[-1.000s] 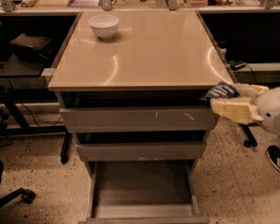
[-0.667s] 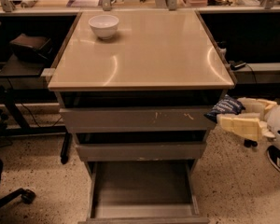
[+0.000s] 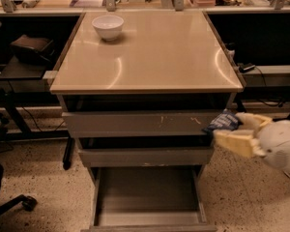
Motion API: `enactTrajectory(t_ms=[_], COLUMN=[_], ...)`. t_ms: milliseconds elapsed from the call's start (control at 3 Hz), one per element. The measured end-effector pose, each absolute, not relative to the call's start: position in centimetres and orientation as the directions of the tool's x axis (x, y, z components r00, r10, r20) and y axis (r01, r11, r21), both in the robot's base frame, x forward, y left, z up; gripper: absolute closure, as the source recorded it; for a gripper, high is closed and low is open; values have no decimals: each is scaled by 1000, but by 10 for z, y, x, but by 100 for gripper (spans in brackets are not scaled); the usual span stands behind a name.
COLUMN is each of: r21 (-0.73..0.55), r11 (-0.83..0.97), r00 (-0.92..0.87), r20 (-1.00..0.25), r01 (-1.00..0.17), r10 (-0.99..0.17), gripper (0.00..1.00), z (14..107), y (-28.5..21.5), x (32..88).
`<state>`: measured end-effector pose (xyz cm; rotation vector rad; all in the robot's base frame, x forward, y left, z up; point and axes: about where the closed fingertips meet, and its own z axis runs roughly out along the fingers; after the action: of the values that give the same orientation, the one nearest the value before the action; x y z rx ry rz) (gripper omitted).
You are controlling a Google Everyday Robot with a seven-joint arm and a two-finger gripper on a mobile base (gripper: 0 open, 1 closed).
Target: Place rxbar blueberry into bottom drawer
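My gripper comes in from the right edge, level with the upper drawer fronts at the cabinet's right front corner. Its cream fingers are shut on the rxbar blueberry, a dark navy-blue wrapper sticking out to the left. The bottom drawer is pulled open below and to the left of the gripper; its flat grey floor is bare.
Two upper grey drawers are pulled slightly out. A white bowl stands at the back left of the tan cabinet top. Black desks and cables flank the cabinet. A chair base sits at lower left on the speckled floor.
My gripper has moved down and a little to the left with the bar, from beside the cabinet top's corner to the level of the upper drawer fronts.
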<state>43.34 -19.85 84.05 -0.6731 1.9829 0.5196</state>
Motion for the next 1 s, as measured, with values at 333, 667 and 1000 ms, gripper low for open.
enactTrajectory(t_ms=[333,667,1000], r21=[88,197,238], r11=[691,576,578], r00=[-387,-439,-477], r20=[-876,-840,-825], r01=[-718,-794,-780], r10=[-290,-318,-304], gripper=[100,100,100], z=[756,646,613], y=[-123,-34,-19], x=[428,404,403])
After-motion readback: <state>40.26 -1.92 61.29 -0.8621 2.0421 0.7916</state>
